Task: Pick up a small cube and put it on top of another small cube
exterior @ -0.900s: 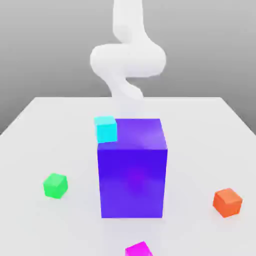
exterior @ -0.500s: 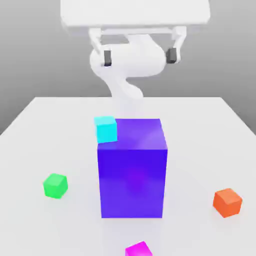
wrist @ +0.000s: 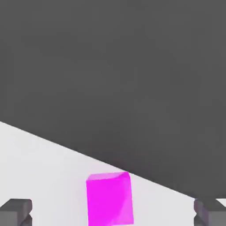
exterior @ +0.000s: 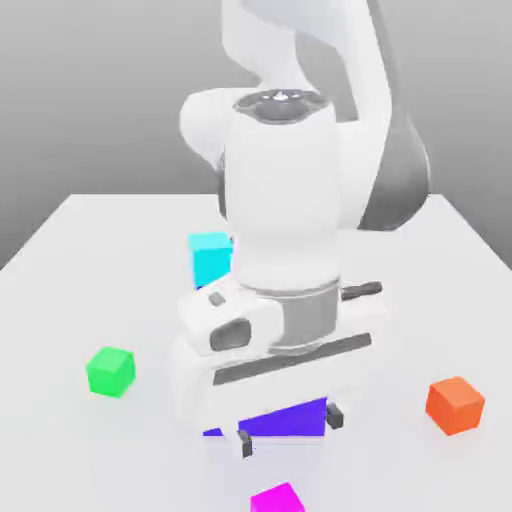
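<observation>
arm hides most of blue-violet block (exterior: 290,418) | magenta cube (exterior: 277,498) cut by frame edge

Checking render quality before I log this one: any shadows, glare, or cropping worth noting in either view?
Exterior view: flat, even lighting, only faint soft shadows under the green cube and orange cube; no glare; the magenta cube is cut by the frame edge and the arm hides most of the blue block. Hand view: magenta cube evenly lit, cropped at the edge; open gripper fingertips at the corners.
</observation>
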Controlling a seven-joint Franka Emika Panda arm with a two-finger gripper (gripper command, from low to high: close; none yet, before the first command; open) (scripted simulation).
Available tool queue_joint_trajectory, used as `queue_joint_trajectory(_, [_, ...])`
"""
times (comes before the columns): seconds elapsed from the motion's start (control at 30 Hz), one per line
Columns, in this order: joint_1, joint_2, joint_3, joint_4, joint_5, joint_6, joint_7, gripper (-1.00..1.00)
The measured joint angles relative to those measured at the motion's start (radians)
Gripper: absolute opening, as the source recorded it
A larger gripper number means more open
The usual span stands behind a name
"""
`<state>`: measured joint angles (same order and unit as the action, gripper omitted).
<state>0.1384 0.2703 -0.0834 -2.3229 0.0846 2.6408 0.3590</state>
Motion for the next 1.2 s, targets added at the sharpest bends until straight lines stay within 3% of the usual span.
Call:
queue_joint_trajectory(0.2, [-0.013,0.216,0.018,0.029,0.001,0.138,-0.028,0.00])
queue_joint_trajectory(0.23, [-0.016,0.235,0.021,0.033,0.004,0.153,-0.030,-1.00])
queue_joint_trajectory(0.43, [-0.017,0.245,0.023,0.035,0.004,0.159,-0.030,-1.00])
queue_joint_trajectory(0.63, [-0.007,0.084,0.005,0.005,-0.015,0.039,-0.014,-1.00])
queue_joint_trajectory(0.77, [-0.039,0.024,0.001,0.004,0.032,0.048,-0.028,-1.00])
queue_joint_trajectory(1.0, [-0.126,-0.112,-0.085,-0.122,0.053,0.055,-0.023,-1.00])
queue_joint_trajectory(1.2, [-0.246,-0.243,-0.170,-0.263,-0.013,0.059,0.038,-1.00])
